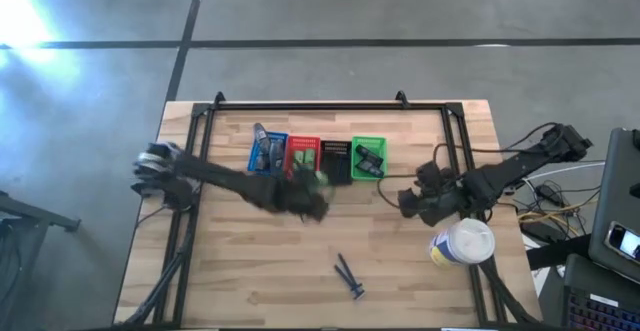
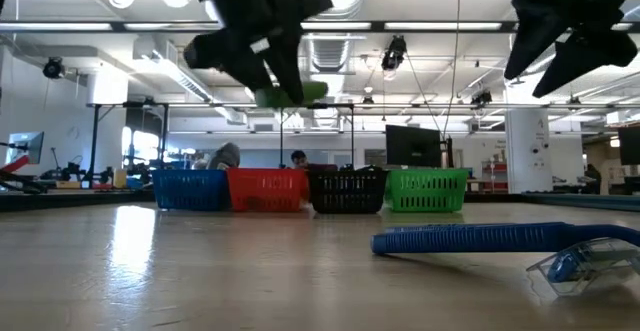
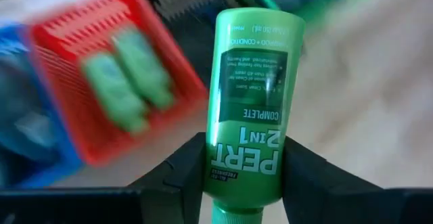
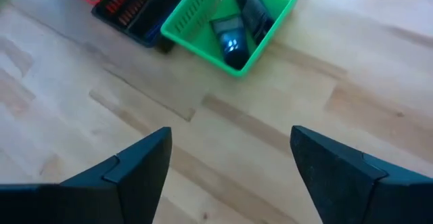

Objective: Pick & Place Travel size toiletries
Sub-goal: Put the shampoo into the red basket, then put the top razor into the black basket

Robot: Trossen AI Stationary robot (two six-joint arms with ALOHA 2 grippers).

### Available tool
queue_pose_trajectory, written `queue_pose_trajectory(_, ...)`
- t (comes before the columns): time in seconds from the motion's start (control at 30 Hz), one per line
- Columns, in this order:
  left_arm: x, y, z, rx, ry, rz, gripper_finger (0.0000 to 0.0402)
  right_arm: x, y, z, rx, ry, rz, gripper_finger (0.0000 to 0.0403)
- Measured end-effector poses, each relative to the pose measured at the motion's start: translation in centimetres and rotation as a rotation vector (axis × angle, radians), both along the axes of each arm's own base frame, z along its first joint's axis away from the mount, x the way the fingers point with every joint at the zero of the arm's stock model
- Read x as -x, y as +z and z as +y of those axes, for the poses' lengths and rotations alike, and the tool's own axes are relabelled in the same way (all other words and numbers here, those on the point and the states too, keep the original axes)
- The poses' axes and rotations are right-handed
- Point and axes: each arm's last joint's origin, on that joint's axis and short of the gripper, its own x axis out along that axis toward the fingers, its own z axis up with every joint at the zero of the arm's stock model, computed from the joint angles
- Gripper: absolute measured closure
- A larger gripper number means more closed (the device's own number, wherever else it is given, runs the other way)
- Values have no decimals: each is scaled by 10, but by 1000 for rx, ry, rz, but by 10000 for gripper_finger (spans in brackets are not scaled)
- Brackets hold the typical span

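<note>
My left gripper (image 1: 308,199) is shut on a bright green tube (image 3: 254,82) and hovers just on the near side of the red basket (image 1: 303,156). Two green tubes (image 3: 125,82) lie in that red basket. My right gripper (image 4: 230,149) is open and empty above the table, on the near-right side of the green basket (image 4: 233,21), which holds black tubes (image 4: 247,11). Dark-blue razors (image 1: 350,275) lie on the table near its near edge; one razor (image 2: 470,238) shows close up in the low view. The blue basket (image 1: 267,153) holds some items. My left gripper (image 3: 245,163) pinches the green tube between its two fingers (image 3: 183,170), at the tube's cap end (image 3: 243,180). The tube's body runs forward along the fingers, past their tips. In the low view the tube (image 2: 290,94) is lifted clear, well above the table.
Four baskets stand in a row at the table's far side: blue, red, black (image 1: 336,159), green. A large white round tub (image 1: 462,243) sits at the near right, close to my right arm. Bare wood lies between the baskets and the razors.
</note>
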Motion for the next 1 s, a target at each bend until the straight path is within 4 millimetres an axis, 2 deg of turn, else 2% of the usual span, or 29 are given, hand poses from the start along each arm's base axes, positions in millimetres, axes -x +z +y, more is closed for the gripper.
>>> queue_pose_trajectory(0.1,18,14,43,23,137,-73,252,-2,1,-7,16,-7,6,110)
queue_pose_trajectory(0.23,33,-4,95,97,249,-76,253,-7,-2,-13,31,-19,34,105)
queue_pose_trajectory(0.33,35,-17,117,203,247,-148,254,-11,-5,-14,23,-17,56,96)
queue_pose_trajectory(0.5,34,-39,120,228,254,-137,245,-16,-11,-11,-2,-7,89,84)
queue_pose_trajectory(0.67,36,-45,120,210,270,-117,194,-20,-17,-9,-11,1,125,73)
queue_pose_trajectory(0.87,31,-41,122,183,262,-179,132,-28,-23,-5,-33,62,167,58)
queue_pose_trajectory(1.0,28,-24,114,121,139,-185,112,-38,-28,2,-88,206,183,50)
